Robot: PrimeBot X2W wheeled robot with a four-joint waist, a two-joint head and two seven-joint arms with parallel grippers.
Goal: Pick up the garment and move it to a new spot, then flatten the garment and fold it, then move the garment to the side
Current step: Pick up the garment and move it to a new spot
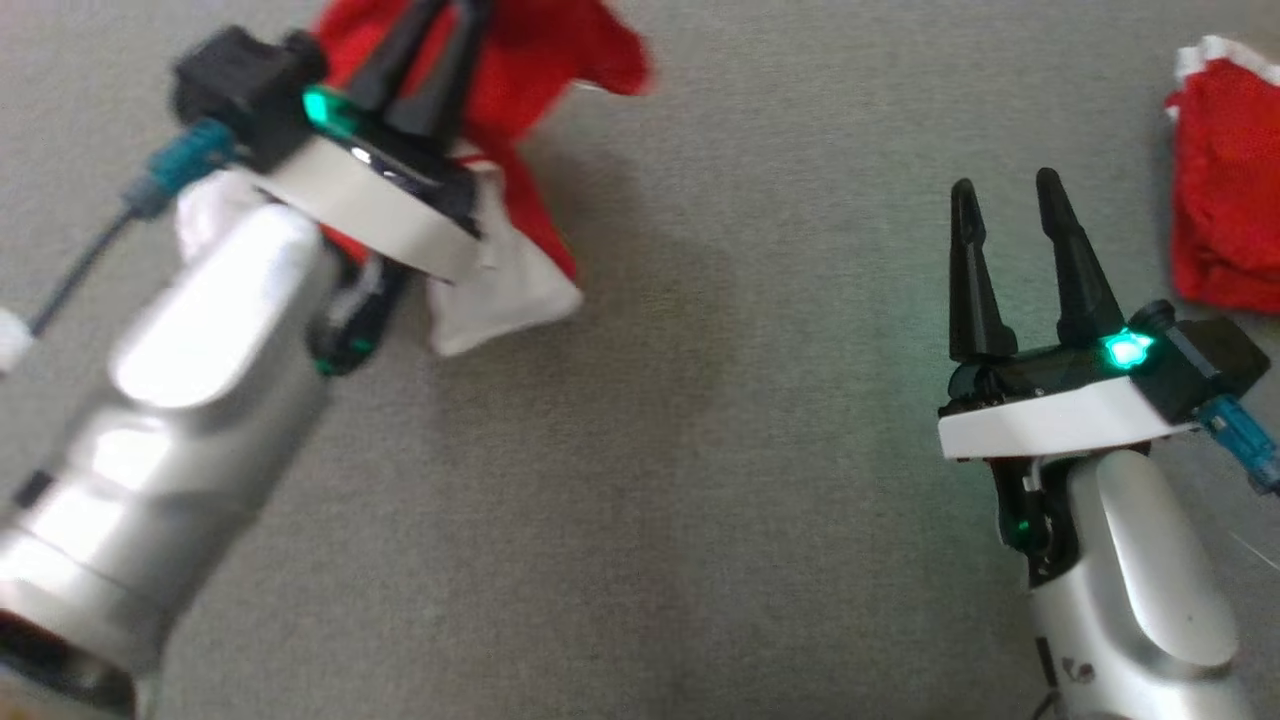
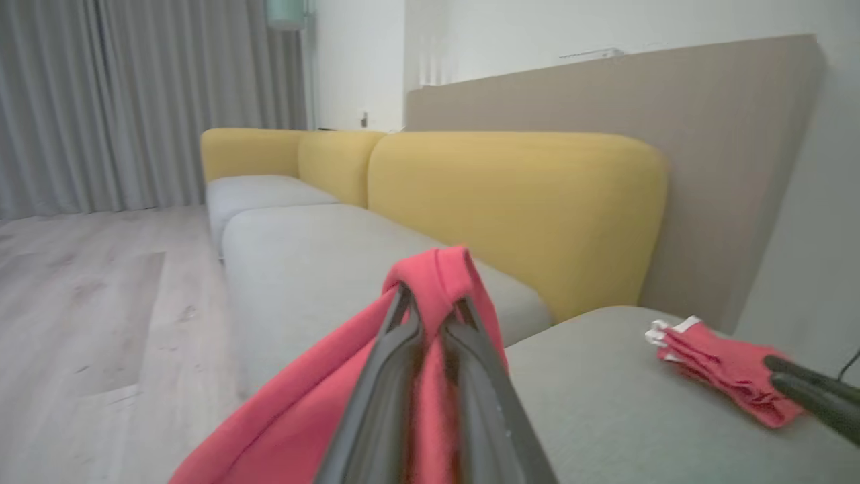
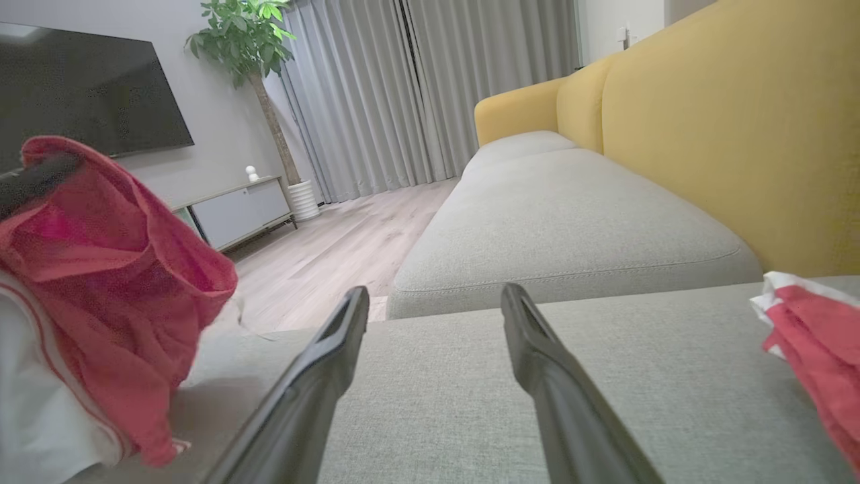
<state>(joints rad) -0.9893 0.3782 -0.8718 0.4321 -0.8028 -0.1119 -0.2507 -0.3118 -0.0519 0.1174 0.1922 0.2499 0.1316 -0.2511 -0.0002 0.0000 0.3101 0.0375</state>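
Currently, my left claw (image 2: 433,302) is clenched on the garment (image 1: 560,60), a red piece with a white section. The red fabric is pinched between the two fingers, folds over their tips and hangs down on either side. In the head view the garment sits at the upper left, above the grey sofa seat (image 1: 700,450), with the white section drooping below my wrist. I cannot tell whether its lowest edge touches the cushion. My right claw (image 1: 1005,185) is released, fingers spread wide and grasping nothing, low over the seat and well apart from the left. A second red garment (image 1: 1225,190) with white trim lies bunched on the seat at the far right, near the yellow backrest (image 2: 517,202).
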